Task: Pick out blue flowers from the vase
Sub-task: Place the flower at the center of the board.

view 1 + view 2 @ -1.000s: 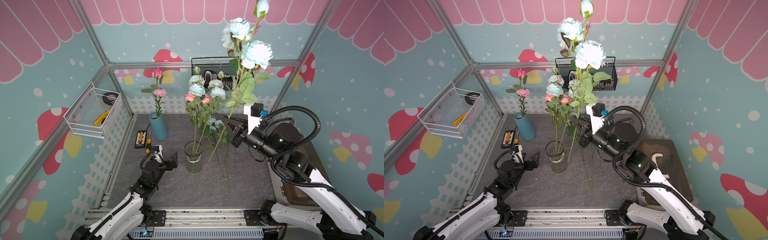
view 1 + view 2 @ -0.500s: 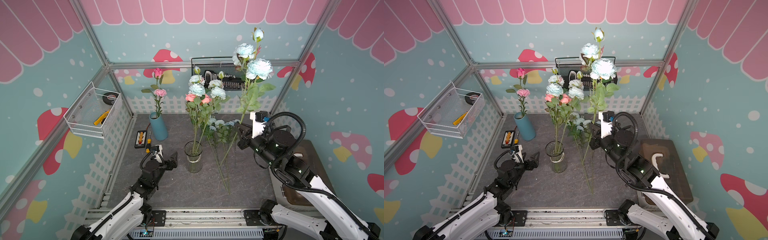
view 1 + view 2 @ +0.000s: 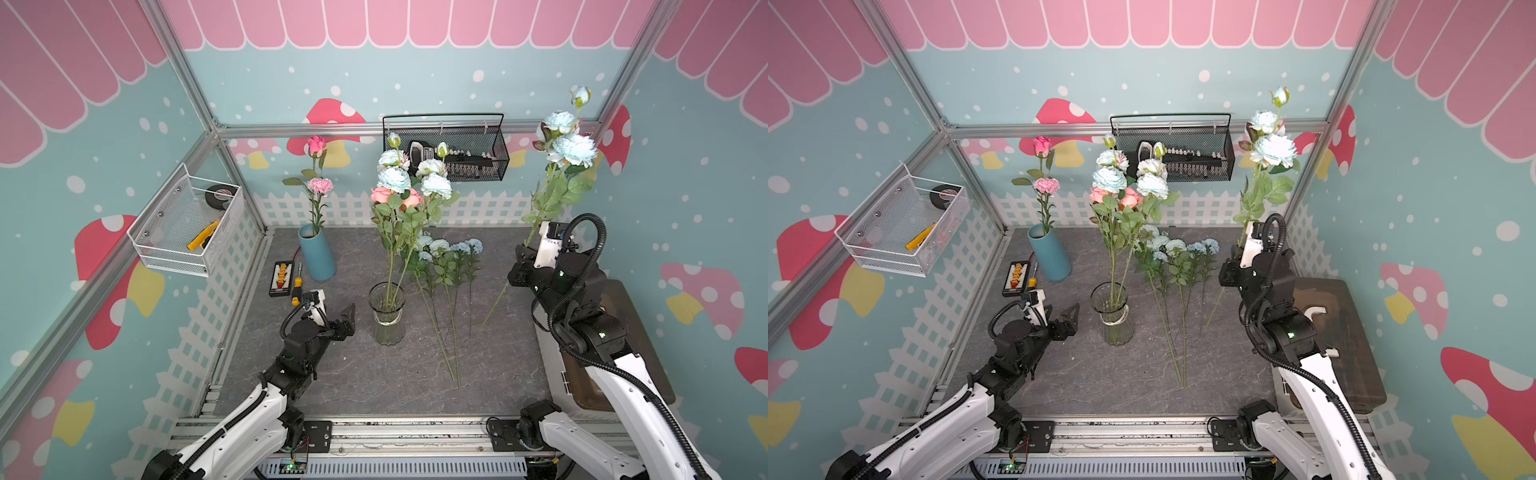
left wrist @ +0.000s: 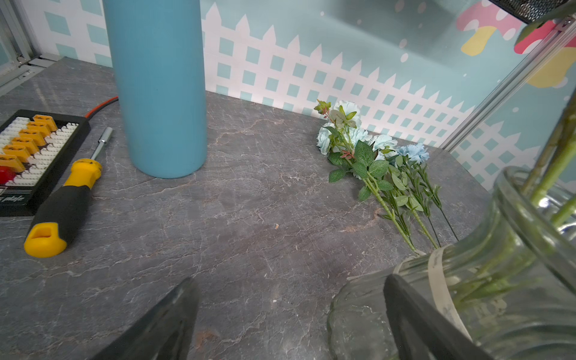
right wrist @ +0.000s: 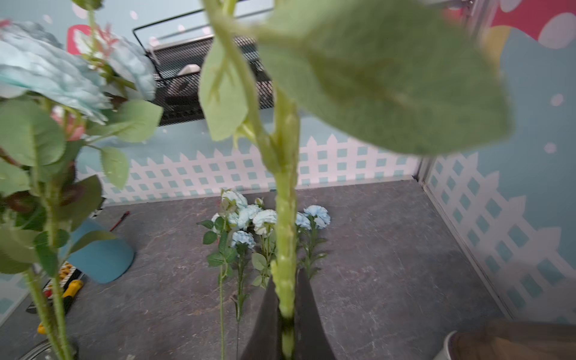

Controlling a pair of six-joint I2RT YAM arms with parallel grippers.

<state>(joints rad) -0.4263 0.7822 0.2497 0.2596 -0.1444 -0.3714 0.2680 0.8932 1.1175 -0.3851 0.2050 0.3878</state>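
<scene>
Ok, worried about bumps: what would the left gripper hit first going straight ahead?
Likely the glass vase: the open left gripper has one finger lined up with its side, though depth is unclear.

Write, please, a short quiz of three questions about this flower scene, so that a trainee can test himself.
1. True or false: the right claw is shut on the stem of a blue flower.
2. Where do the loose blue flowers lie?
A) in the blue vase
B) on the table, between the glass vase and the right claw
C) in the black basket
3. Fill in: the left claw, next to the glass vase, is ___.
Key: 1 true; 2 B; 3 open.
</scene>
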